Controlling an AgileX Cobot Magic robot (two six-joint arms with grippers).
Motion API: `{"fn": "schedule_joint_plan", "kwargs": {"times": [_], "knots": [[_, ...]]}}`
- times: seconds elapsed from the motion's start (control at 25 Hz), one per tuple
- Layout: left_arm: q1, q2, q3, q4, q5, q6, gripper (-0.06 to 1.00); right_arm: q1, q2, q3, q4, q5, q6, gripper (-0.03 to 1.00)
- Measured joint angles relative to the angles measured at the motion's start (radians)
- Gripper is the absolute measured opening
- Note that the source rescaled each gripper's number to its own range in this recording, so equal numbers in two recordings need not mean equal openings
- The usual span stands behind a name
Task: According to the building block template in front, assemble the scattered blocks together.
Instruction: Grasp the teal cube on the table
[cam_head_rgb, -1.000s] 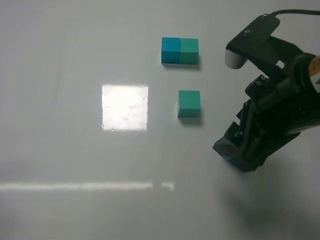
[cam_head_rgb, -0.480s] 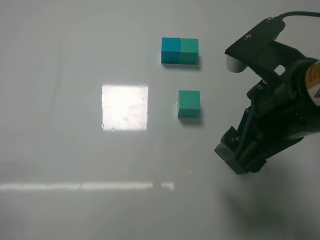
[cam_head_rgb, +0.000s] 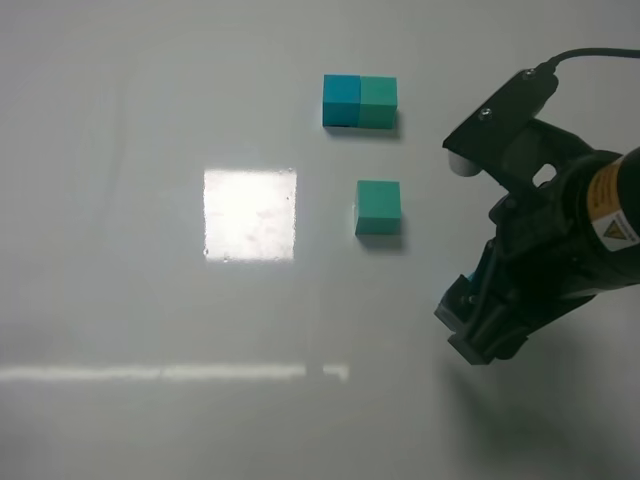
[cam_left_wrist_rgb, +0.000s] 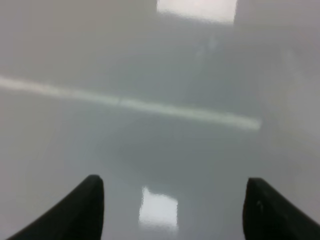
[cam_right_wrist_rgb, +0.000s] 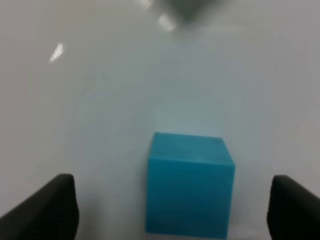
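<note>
Right gripper (cam_right_wrist_rgb: 170, 207) straddles the blue cube (cam_right_wrist_rgb: 189, 185) wide open, seemingly clear of it, poised to carry it beside the green cube (cam_head_rgb: 378, 208); left gripper (cam_left_wrist_rgb: 172, 210) hangs part-open, empty.

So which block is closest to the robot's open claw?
The loose blue cube: it sits right between the right gripper's open fingers. The loose green cube and the two-tone bar lie farther off.

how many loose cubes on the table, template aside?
2. Green cube sits below the template in the high view. Blue cube lies between the right gripper's open jaws, mostly hidden under that arm in the high view. No others visible.
</note>
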Motion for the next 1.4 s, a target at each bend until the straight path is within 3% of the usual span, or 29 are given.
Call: {"fn": "schedule_joint_plan", "kwargs": {"times": [0.32,0.6,1.2,1.4], "knots": [[0.000,0.000,0.000,0.000,0.000,0.000,0.57,-0.030,0.000,0.024,-0.018,-0.031,0.018,1.00],[0.000,0.000,0.000,0.000,0.000,0.000,0.57,-0.104,0.000,0.024,0.086,-0.088,-0.050,1.00],[0.000,0.000,0.000,0.000,0.000,0.000,0.57,-0.106,0.000,0.133,-0.018,-0.173,-0.011,0.98],[0.000,0.000,0.000,0.000,0.000,0.001,0.57,-0.170,0.014,0.133,0.017,-0.199,-0.011,0.95]]}}
